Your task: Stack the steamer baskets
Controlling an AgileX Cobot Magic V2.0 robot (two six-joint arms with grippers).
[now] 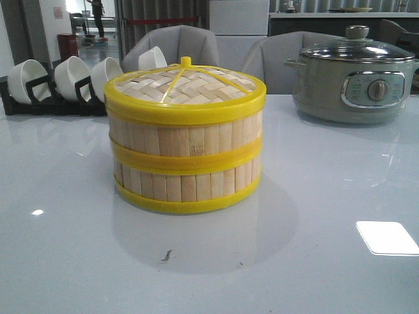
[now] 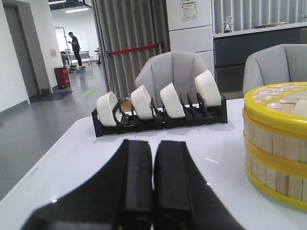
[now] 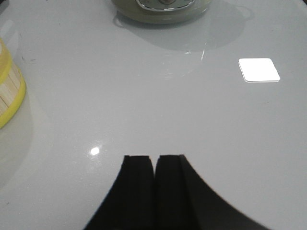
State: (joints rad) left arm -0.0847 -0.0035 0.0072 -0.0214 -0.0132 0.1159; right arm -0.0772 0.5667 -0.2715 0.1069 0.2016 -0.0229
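Two steamer baskets (image 1: 186,163) stand stacked in the middle of the white table, one on the other, with pale slat walls and yellow rims. A woven bamboo lid (image 1: 185,86) with a yellow rim and knob covers the upper one. The same stack (image 2: 276,143) shows in the left wrist view, and its lower edge (image 3: 10,93) in the right wrist view. My left gripper (image 2: 153,143) is shut and empty over the table, apart from the stack. My right gripper (image 3: 153,158) is shut and empty over bare table. Neither gripper appears in the front view.
A grey-green electric pot (image 1: 353,82) with a glass lid stands at the back right. A black rack of white bowls (image 1: 62,85) lines the back left. Grey chairs (image 1: 173,46) stand behind the table. A bright light reflection (image 1: 386,237) lies on the table's right front.
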